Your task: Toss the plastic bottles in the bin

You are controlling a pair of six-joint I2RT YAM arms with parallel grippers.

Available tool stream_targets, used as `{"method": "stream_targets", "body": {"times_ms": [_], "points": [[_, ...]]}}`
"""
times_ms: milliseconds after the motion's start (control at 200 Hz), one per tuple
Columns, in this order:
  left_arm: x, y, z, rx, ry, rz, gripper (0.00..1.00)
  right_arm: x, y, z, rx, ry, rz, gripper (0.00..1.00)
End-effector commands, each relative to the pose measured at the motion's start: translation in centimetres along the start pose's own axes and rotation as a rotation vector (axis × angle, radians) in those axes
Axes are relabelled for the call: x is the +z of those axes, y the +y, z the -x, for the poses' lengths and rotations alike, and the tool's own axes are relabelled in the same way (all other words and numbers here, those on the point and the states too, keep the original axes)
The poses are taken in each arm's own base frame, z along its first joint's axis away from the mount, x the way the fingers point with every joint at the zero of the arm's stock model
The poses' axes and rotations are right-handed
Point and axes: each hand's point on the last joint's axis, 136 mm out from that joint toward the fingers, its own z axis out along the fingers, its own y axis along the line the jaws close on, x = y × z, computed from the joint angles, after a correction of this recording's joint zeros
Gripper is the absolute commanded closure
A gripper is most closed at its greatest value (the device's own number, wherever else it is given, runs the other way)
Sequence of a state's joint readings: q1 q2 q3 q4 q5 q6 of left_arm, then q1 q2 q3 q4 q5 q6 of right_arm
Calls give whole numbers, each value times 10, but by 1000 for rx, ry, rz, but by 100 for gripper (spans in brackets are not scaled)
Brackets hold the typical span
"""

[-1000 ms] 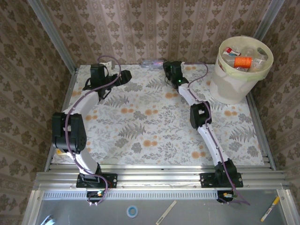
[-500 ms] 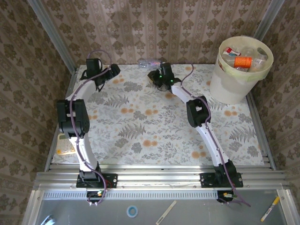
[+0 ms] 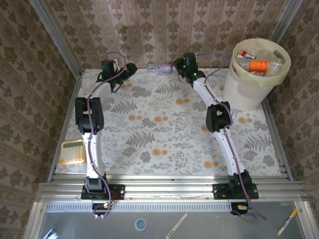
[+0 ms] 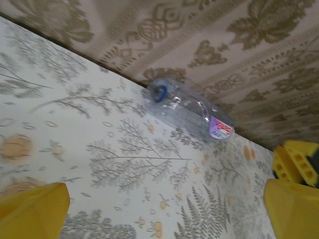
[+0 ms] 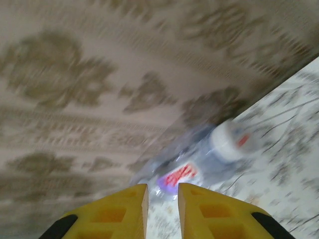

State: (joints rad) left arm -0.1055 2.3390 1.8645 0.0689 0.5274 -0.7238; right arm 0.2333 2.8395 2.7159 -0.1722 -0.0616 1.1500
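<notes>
I think I was reaching for the clear plastic bottle [image 4: 189, 109] lying by the wall, top middle. My left claw [image 3: 131, 67] was wide open beside it. My right claw [image 5: 163, 199] was slightly open, empty. Next I had to grab it and carry it to the cream round bin [image 3: 244, 94], upper right.

A yellow calculator [image 3: 73, 152] lies at the near left edge of the flower-patterned worktop [image 3: 164, 137]. On the grey shelf [image 3: 209, 226] below, a blue tape roll [image 3: 141, 225], a pale flat stick [image 3: 177, 225] and a yellow marker [image 3: 286, 221] lie well apart.
</notes>
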Motion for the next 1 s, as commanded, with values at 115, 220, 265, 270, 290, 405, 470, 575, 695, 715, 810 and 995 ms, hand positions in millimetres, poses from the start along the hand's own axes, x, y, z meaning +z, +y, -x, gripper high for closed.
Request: {"method": "stream_targets", "body": {"times_ms": [115,220,265,270,290,405,470,575,695,715,810,995], "points": [[1,-32,-1,24,11,-88,0,28,-50,28,124,-117,21,73],[-3,-29,-7,22,24,-74,0,35,-58,23,162,-112,47,72],[-6,-28,-9,18,28,-70,0,37,-59,19,167,-104,55,72],[-7,-28,-9,17,29,-69,0,37,-59,18,168,-104,56,72],[-8,-28,-10,17,30,-67,0,38,-60,16,171,-101,57,71],[-18,-20,-17,8,42,-40,0,44,-65,5,199,-104,65,71],[-24,-14,-21,-6,50,-25,0,47,-64,-3,226,-106,78,71],[-39,-8,-25,-21,55,-8,0,51,-62,-23,258,-110,95,71],[-56,-3,-32,-21,70,4,0,55,-58,-49,281,-109,105,71],[-59,-3,-34,-20,74,5,0,55,-55,-54,288,-109,113,71],[-70,0,-41,-12,92,16,0,54,-43,-65,304,-130,142,71],[-88,5,-44,-8,93,33,0,46,-12,-79,301,-132,201,71]]}}
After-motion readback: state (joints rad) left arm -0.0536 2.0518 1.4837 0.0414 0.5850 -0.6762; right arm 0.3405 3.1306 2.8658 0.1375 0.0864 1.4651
